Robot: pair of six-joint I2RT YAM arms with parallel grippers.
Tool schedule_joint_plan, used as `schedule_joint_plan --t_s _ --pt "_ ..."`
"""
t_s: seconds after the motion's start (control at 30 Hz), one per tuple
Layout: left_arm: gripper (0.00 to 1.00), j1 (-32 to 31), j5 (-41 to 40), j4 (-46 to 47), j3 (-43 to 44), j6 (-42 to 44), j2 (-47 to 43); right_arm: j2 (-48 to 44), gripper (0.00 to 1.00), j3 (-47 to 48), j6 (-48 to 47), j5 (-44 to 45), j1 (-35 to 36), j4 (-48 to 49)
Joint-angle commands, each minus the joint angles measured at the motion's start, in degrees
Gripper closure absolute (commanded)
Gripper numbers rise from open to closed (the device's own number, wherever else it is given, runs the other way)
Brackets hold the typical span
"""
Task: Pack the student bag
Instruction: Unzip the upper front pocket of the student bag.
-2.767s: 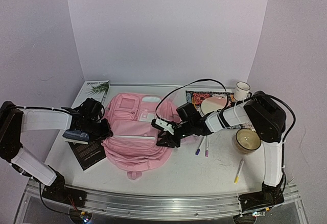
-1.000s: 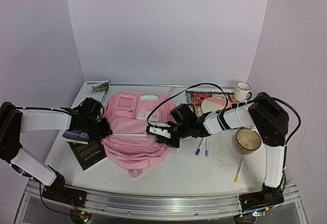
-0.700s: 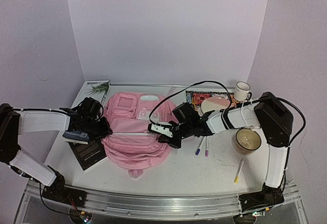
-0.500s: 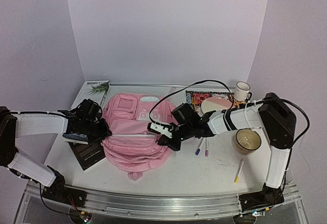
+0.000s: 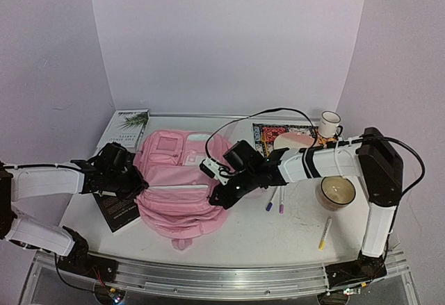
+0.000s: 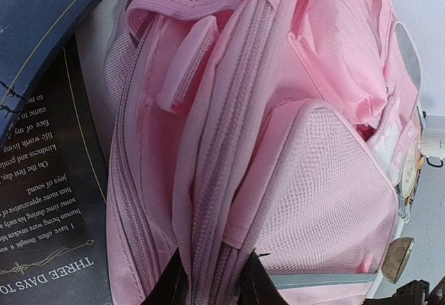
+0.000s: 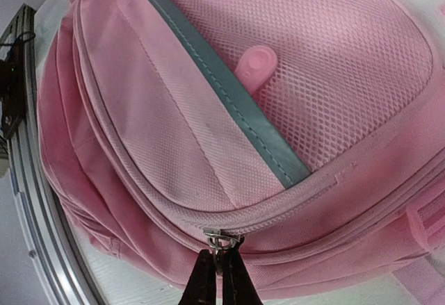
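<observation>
Bag lies flat on the table, left of centre, front pockets up, straps at the near end. It is the biggest thing in view.

Left gripper is at the bag's left edge. Its wrist view shows the fingers closed on a fold of pink fabric along a zip seam, so it is gripping the bag, probably to hold it steady.

Right gripper is at the bag's right near side. Its fingers are pinched tight on the metal zip pull of the big curved zip, tips together.

Progress, as a judgement: early. The zip under the right gripper looks shut on both sides of the pull, with no gap showing. No opening into the main compartment shows in any view. Nothing shows as packed, though what is inside cannot be seen. A small pink tab shows on top of the mesh of the front pocket; cannot tell what it is.

Loose items all lie outside the bag:
- dark book just beside the bag's left near corner, touching or partly under it
- second book at the far left
- two pens right of the bag
- yellow pen nearer the right edge
- bowl at the right
- mug at the far right

Left to do: pull the zip open, hold the mouth wide, load the items, zip shut. Nearly all of the task.
</observation>
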Motion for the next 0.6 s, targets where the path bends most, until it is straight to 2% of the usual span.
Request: schedule_joint_plan --t_s 0.0,0.13,0.33,0.57 --pt "1.0 0.66 -9.49 5.87 0.37 -6.52 -1.56 0.92 1.0 5.1 11.41 -5.79 1.42 -6.59" --pt "1.0 -0.74 -10.32 8.34 -0.14 -8.49 -0.74 4.45 1.0 8.28 16.39 -5.74 1.42 -7.71" --pt "1.0 -2.93 -13.01 11.1 -2.17 -12.8 -2.83 5.13 1.0 9.03 21.37 -1.01 1.76 -7.71" --pt "1.0 -9.87 -16.34 15.2 -1.1 -16.55 -1.67 7.58 1.0 14.99 24.78 -2.49 2.81 -7.71"
